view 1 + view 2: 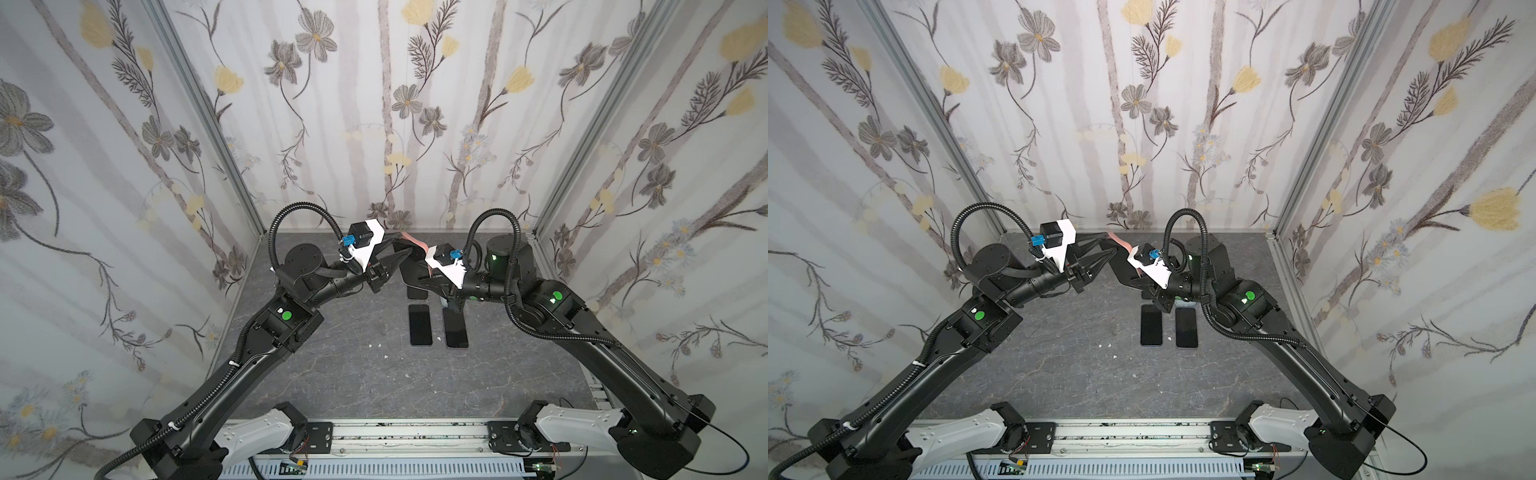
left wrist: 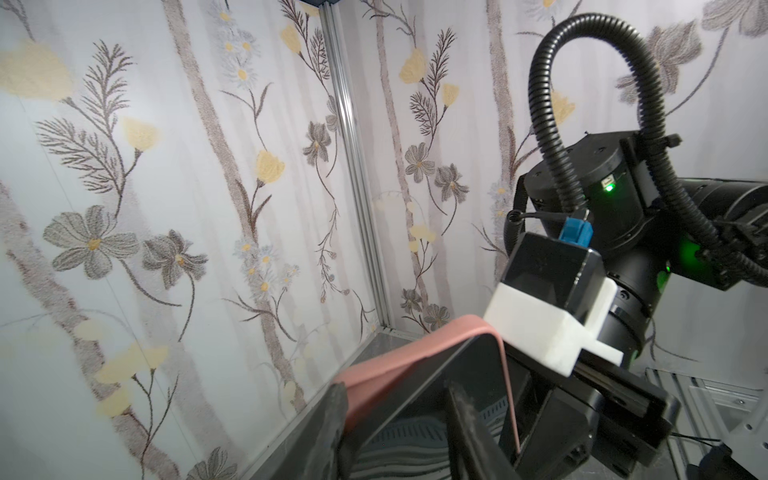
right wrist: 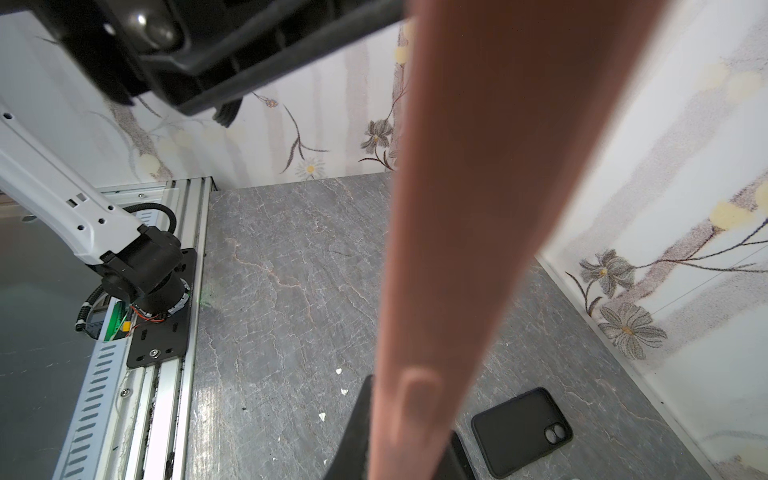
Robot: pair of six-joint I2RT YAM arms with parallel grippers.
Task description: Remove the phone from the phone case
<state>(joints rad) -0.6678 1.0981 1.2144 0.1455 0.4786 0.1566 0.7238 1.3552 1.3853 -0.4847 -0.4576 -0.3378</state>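
The phone case (image 2: pixel 415 345) is a soft-looking, matte, salmon-pink shell with rounded corners. It is held up in the air between the two arms, over the back of the table (image 1: pixel 353 374). In both top views only a pink strip of it shows (image 1: pixel 415 243) (image 1: pixel 1119 241). The phone (image 2: pixel 415 386) sits inside it, a flat slab with a glossy black screen that mirrors pale stripes. The pink rim wraps the corner and the long edge that show in the left wrist view. In the right wrist view the case's side edge is a smooth blurred band (image 3: pixel 498 166) with a small oval bump near the fingers.

The left gripper (image 2: pixel 399 415) has its jaws partly apart and open around the cased phone, with one dark finger against the pink outside and the other over the screen. The right gripper (image 3: pixel 409 440) has its jaws almost together, pinching the thin pink case from both sides at its opposite end.

The table is grey stone-patterned with pale veins and a few white crumbs. Two bare phones (image 1: pixel 420 325) (image 1: pixel 456 328) lie on it side by side, flat black rectangles apart from each other. An empty black case (image 3: pixel 521 430), matte with a twin-lens cut-out, lies near the wall. The walls (image 1: pixel 374 124) carry a floral print in grey and yellow
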